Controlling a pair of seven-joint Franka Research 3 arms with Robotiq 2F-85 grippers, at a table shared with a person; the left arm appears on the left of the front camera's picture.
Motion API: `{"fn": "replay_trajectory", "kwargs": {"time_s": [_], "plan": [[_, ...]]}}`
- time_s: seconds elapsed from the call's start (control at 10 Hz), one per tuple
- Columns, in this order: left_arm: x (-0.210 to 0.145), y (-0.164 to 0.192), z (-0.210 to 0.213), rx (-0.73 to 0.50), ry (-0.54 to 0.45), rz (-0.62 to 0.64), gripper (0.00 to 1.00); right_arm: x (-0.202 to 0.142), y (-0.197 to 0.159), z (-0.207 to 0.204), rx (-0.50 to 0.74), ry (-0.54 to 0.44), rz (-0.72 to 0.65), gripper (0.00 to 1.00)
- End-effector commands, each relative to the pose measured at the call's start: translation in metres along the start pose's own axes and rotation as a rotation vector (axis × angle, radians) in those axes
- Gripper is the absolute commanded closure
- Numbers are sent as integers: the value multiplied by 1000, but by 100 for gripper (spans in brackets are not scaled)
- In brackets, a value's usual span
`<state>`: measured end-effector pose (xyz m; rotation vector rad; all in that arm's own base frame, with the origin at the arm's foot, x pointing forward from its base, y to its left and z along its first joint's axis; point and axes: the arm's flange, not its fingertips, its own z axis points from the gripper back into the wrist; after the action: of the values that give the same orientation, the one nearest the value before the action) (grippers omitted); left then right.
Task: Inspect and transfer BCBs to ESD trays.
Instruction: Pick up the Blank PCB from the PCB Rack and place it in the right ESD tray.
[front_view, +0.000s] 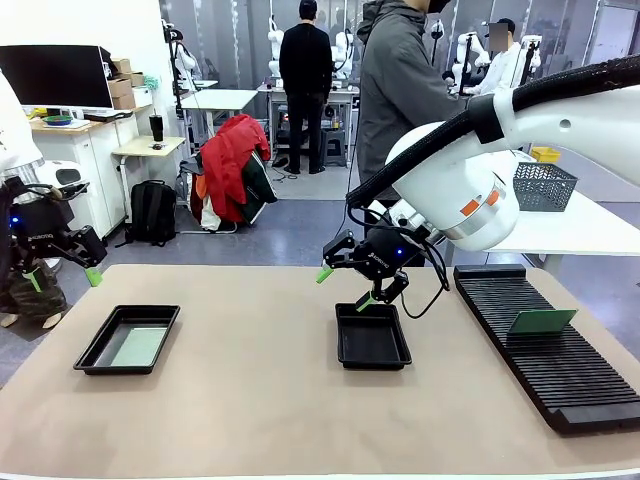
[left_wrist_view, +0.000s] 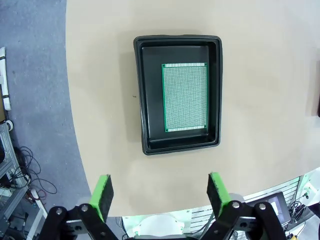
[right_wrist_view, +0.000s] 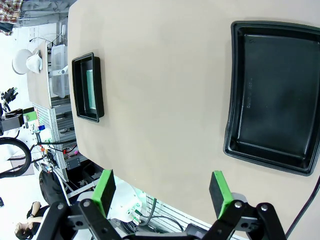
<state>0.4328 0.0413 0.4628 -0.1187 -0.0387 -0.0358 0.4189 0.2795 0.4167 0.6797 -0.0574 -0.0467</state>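
- Right pincer (front_view: 346, 287) is held wide and empty, poised well above the table behind the far rim of the middle ESD tray (front_view: 342, 340), with nothing between its green fingertips (right_wrist_view: 220, 192).
- Left pincer (front_view: 63, 275) is likewise spread wide with nothing carried, raised at the table's left edge, well apart from the left ESD tray (front_view: 95, 350).
- One BCB (left_wrist_view: 185, 97) is seen lying flat on the floor of the left ESD tray, set toward one long wall and square to the rim.
- The middle ESD tray is seen to be bare, its black floor uncovered in the right wrist view.
- A second BCB (front_view: 540, 321) is propped at a slant in the slotted rack (front_view: 560, 380) on the right side of the table, near the rack's far end and well apart from both trays.
- The step in hand is judged to be a fresh fetch: one board has been placed, one tray is unfilled, and one board is waiting in the rack.
- For the next move, the right pincer would have to be swung across to the rack, turned to line up with the thin edges of the slanted board, and closed gently so the board is not bent or knocked flat.
- A lift clear of the slots would then be called for before any carry toward the bare tray.
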Motion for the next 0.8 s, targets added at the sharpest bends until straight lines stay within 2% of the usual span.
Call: {"fn": "replay_trajectory", "kwargs": {"time_s": [0.0, 0.7], "plan": [[0, 0, -2, -1, -9, 2, 0, 2, 1, -1, -14, 0, -7, 0], [0, 0, -2, -1, -9, 2, 0, 2, 1, -1, -14, 0, -7, 0]]}}
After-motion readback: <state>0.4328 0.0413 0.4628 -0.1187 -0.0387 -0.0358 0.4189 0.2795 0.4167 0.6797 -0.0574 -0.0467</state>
